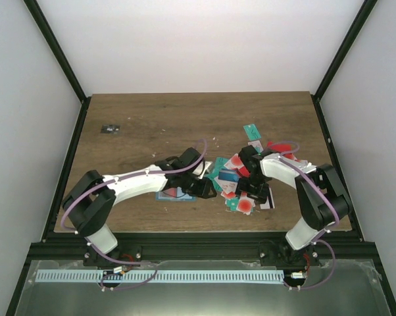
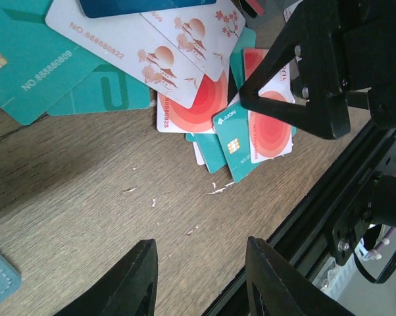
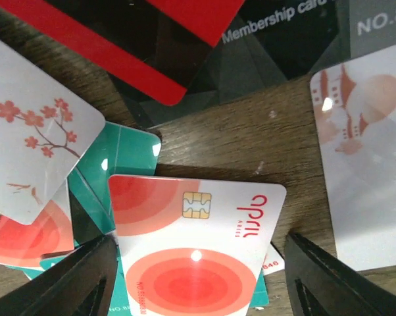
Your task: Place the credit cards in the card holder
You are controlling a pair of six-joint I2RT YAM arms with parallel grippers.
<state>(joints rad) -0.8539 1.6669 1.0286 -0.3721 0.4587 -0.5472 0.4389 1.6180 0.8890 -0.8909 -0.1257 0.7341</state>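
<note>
Right gripper (image 3: 198, 263) sits low over the credit cards (image 3: 191, 243) pile, fingers spread wide either side of a red/white one, not pinching afaict. Left gripper (image 2: 199, 263) just left of pile, released, empty. Card holder (image 1: 173, 194) left of pile too, flat on the wood. Small dark thing (image 1: 109, 129) way back-left of pile.

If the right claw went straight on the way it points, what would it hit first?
Probably the white card with red circles: it lies straight ahead of the right gripper, between its open fingers.
</note>
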